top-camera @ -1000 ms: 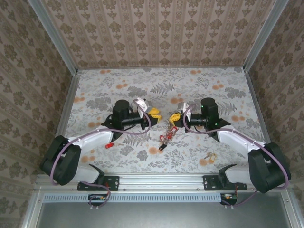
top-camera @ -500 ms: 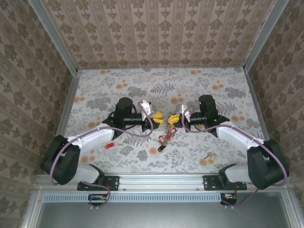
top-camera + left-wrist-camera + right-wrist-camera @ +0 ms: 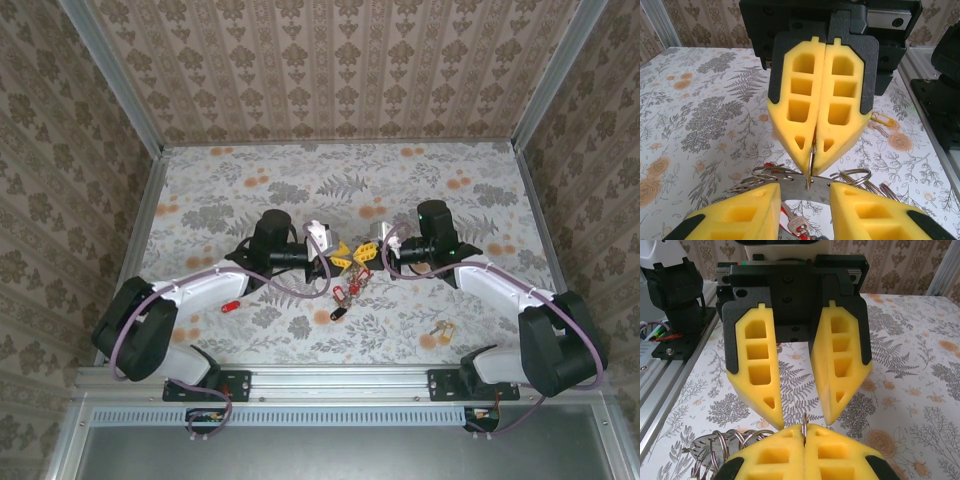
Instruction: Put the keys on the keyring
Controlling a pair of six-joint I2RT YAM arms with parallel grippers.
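Keyring [image 3: 807, 186]: flat grey metal, held up off the surface [image 3: 250, 170] at its middle, between the two hands, hanging from a thin wire ring pinched edge-on in the clenched right hand [image 3: 810, 166]. Probably stiff, thin and hard, smooth against foam pads, so prone to swivel or slide in a light pinch. Best taken across the flat faces, close to the rim and away from the dangling cluster.

Smaller wire rings [image 3: 771, 175] bunched along it on both sides of that grip, red-headed keys [image 3: 350, 290] hanging beneath. Light one by one, loose and jangly together; apt to swing and shift the balance with any jerk.

Left hand [image 3: 802, 419] released, pads apart, straddling the ring directly opposite the right. Impossible to tell whether touching metal.

Further out, lying loose on the surface: red key [image 3: 230, 306] near the left arm, dark key [image 3: 338, 313] just on the near side of the hanging bunch, brass-coloured keys [image 3: 440, 330] near the right arm. Small, rigid and flat to the surface, likely awkward to lift. Better gripped by the blade, leaving the head free for threading.
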